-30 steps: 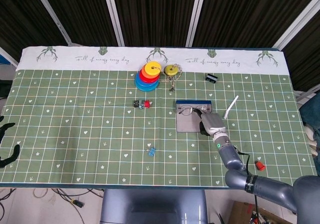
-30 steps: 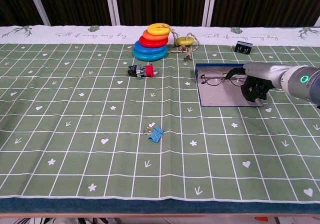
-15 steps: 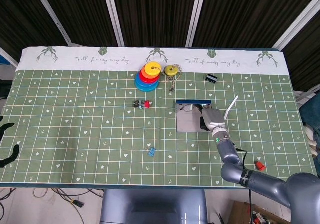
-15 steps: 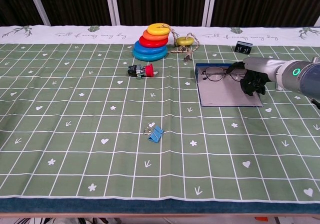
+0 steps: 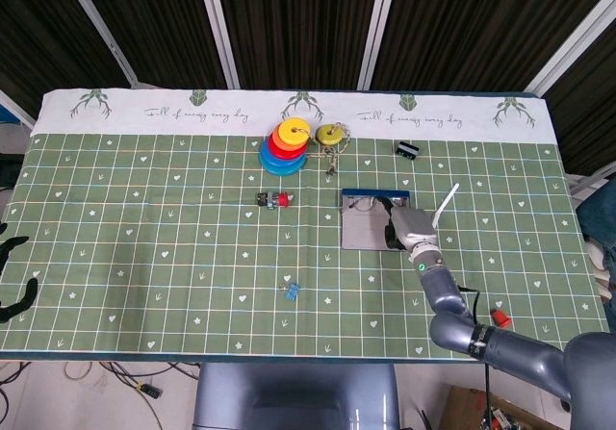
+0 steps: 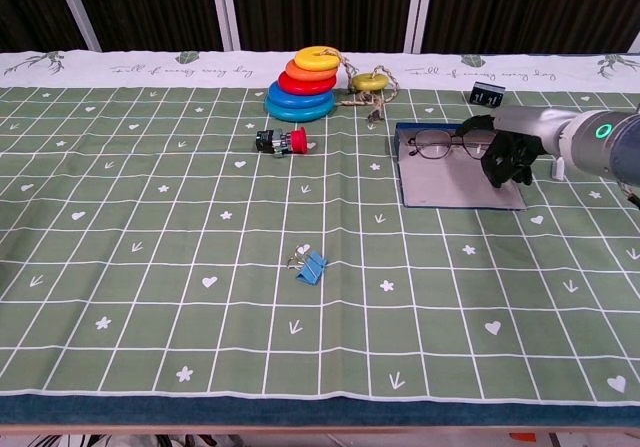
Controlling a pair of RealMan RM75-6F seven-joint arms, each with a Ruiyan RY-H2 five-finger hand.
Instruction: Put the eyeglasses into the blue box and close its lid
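Resting over the right side of the blue box (image 6: 455,182), the right hand (image 6: 503,154) is seen with its dark fingers (image 6: 478,127) opening over the right end of the eyeglasses (image 6: 441,146); the frame is not held there, and it lies flat on the box. The box lies open and flat on the table (image 6: 150,267), right of centre and nearer the far edge than the near one, its grey inner face turned up and a blue rim showing along its far side. In the head view the eyeglasses are largely covered by the hand (image 5: 408,226), and only the box (image 5: 366,228) with its blue far rim can be made out clearly. A white strip (image 5: 447,205) is noted just beside the hand on its right, standing upright on the cloth. The left hand (image 5: 13,281) is recorded at the left edge of the head view, off the table, dark and only partly in frame; its fingers are spread apart. Toward the far edge, a stack of coloured rings (image 6: 302,96) stands left of the box, with a yellow ring on a cord (image 6: 369,83) beside it. A small red and black part (image 6: 281,142) lies left of the box, and a blue binder clip (image 6: 311,265) lies toward the near edge
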